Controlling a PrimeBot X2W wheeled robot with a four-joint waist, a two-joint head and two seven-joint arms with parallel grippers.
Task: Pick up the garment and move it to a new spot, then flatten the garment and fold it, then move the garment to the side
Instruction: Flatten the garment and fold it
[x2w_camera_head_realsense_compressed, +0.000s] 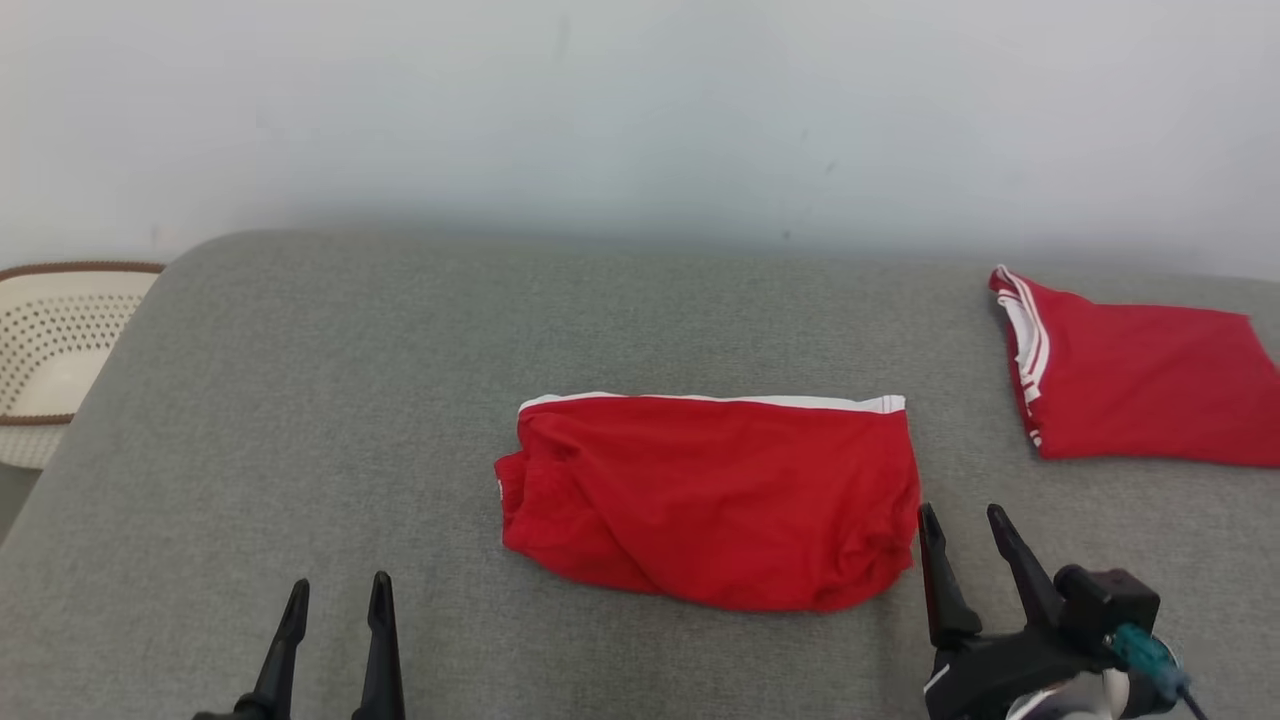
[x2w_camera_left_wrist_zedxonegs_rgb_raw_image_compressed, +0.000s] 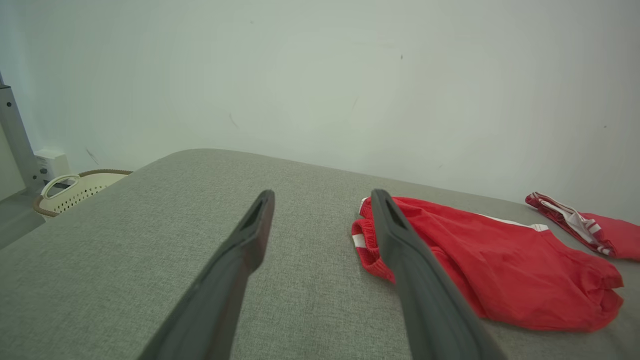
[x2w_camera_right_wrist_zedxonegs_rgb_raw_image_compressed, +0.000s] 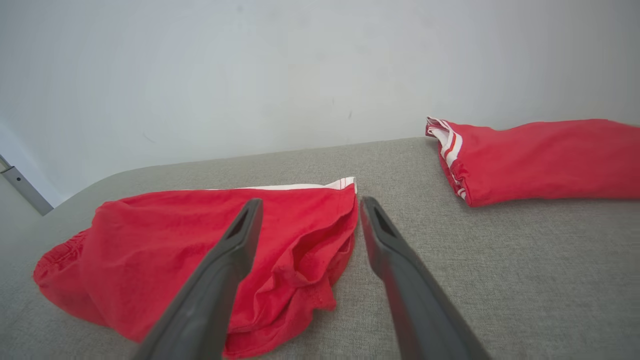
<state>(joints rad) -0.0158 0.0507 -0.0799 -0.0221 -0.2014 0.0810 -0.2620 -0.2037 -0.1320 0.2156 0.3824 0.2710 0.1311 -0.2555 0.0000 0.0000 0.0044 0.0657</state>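
A red garment (x2w_camera_head_realsense_compressed: 710, 495) with a white stripe along its far edge lies folded in the middle of the grey padded surface (x2w_camera_head_realsense_compressed: 330, 400); it also appears as the red garment (x2w_camera_left_wrist_zedxonegs_rgb_raw_image_compressed: 495, 260) and the red garment (x2w_camera_right_wrist_zedxonegs_rgb_raw_image_compressed: 200, 245) in the wrist views. My right gripper (x2w_camera_head_realsense_compressed: 965, 520) stands open just off its right edge, nothing between the fingers, and in its own view the right gripper (x2w_camera_right_wrist_zedxonegs_rgb_raw_image_compressed: 307, 207) frames the garment's right corner. Down at the lower left, well clear of the cloth, my left gripper (x2w_camera_head_realsense_compressed: 338, 590) is open and empty; the left gripper (x2w_camera_left_wrist_zedxonegs_rgb_raw_image_compressed: 322, 197) points past the garment's left end.
A second folded red piece with white stripes (x2w_camera_head_realsense_compressed: 1130, 375) lies at the far right of the surface. A cream perforated basket (x2w_camera_head_realsense_compressed: 55, 345) stands off the left edge. A pale wall runs behind. Bare grey padding lies to the left of the garment.
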